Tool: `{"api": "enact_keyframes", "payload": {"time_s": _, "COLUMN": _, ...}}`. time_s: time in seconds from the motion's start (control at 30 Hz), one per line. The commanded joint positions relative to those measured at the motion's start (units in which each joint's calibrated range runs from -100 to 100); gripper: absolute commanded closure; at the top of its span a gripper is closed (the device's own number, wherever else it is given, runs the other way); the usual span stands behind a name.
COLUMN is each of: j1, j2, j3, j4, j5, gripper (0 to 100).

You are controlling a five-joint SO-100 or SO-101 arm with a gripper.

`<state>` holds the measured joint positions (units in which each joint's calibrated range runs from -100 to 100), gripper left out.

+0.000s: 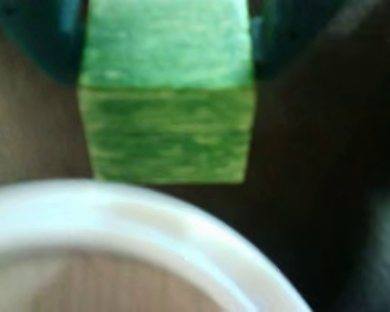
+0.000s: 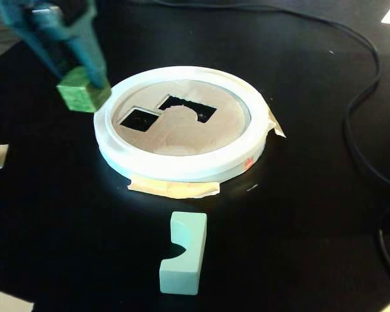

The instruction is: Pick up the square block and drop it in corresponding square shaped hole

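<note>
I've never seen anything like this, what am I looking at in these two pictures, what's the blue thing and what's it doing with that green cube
The blue-green thing is a small robot arm ending in a two-finger gripper. It is clamped on the green square block, holding it up beside the white rim.

The fixed view comes from a camera standing off to the side, looking down at a black table. The blurry wrist view comes from a camera riding on the arm itself, so the block fills it, with the rim below.

Inside the rim is a tan cardboard disc with two cutouts: the small square shaped hole and a larger notched one. A pale mint notched block lies on the table in front, and black cables run along the right.
</note>
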<state>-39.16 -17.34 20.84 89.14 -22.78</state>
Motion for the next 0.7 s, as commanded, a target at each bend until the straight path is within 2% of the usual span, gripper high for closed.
{"api": "enact_keyframes", "payload": {"time_s": 0.0, "j1": -7.53, "j2": 13.45, "j3": -13.83, "j4": -0.28, "j5": -0.29, "gripper": 66}}
{"api": "enact_keyframes", "payload": {"time_s": 0.1, "j1": -9.15, "j2": 18.01, "j3": -15.65, "j4": -1.28, "j5": -0.34, "gripper": 66}}
{"api": "enact_keyframes", "payload": {"time_s": 0.4, "j1": -9.28, "j2": 25.27, "j3": -16.1, "j4": -13.42, "j5": 0.2, "gripper": 66}}
{"api": "enact_keyframes", "payload": {"time_s": 0.67, "j1": -8.9, "j2": 26.08, "j3": -16.1, "j4": -16.53, "j5": 0.29, "gripper": 66}}
